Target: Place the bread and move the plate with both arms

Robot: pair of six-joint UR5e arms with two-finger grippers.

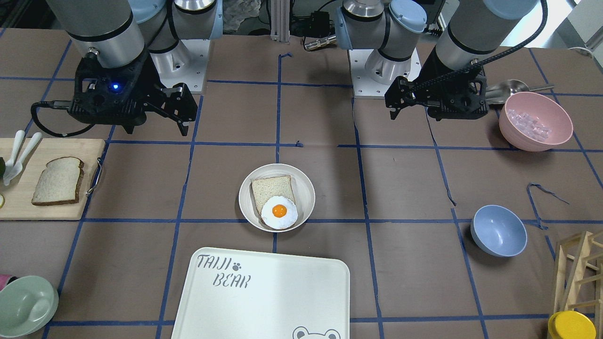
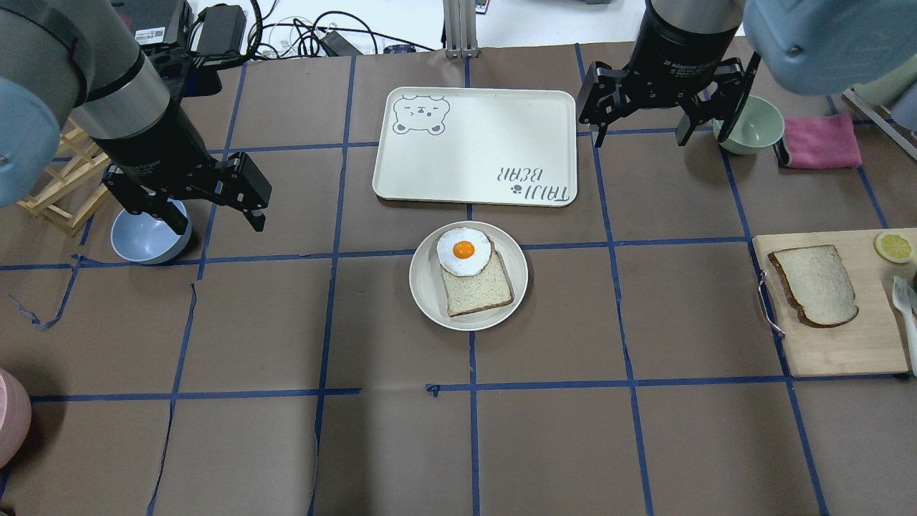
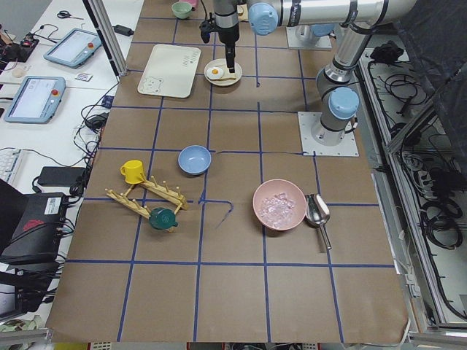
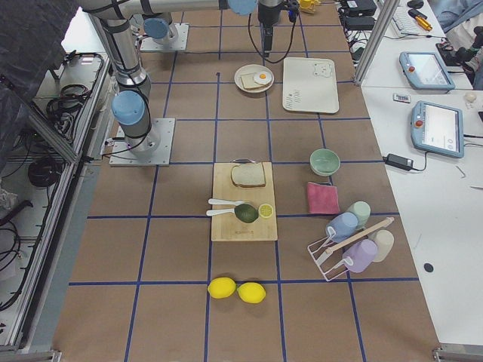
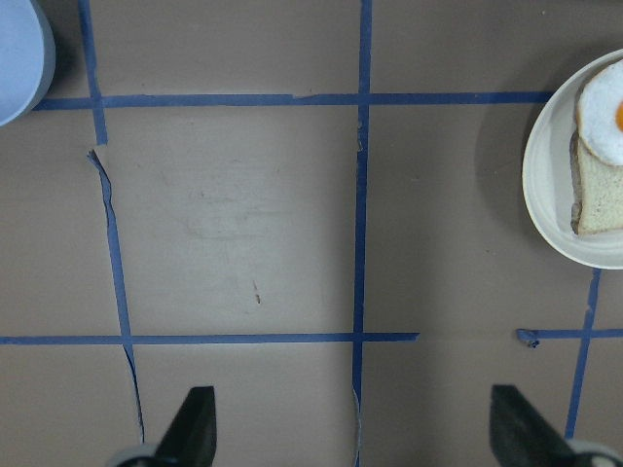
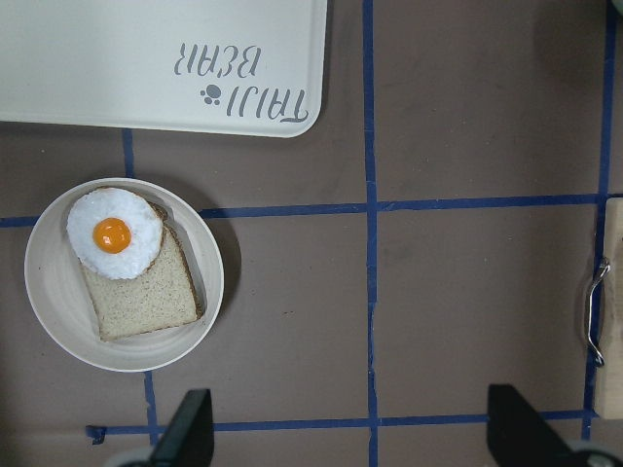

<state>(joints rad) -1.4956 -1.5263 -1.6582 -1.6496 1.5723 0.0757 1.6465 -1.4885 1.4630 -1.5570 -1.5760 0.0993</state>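
Observation:
The bread [image 2: 817, 285], a thick slice with a dark brown crust, lies on a wooden cutting board [image 2: 831, 344] at the table's right; it also shows in the front view [image 1: 59, 181]. The cream-white plate [image 2: 423, 287] sits mid-table and holds a paler slice [image 2: 480, 290] with a fried egg [image 2: 463, 251] on it. My left gripper [image 2: 211, 218] hangs open and empty, left of the plate, above bare table. My right gripper [image 2: 640, 132] hangs open and empty beyond the plate's right, near the tray corner. Both wrist views show open fingers [image 5: 195, 433] [image 6: 195, 433].
The white "TAIJI BEAR" tray [image 2: 480, 143] lies just beyond the plate. A blue bowl [image 2: 147, 236] and a wooden rack [image 2: 57, 186] are at the left. A green bowl [image 2: 752, 125] and a pink cloth [image 2: 820, 142] are at the far right. A pink bowl [image 1: 535, 121] stands near the left arm's base.

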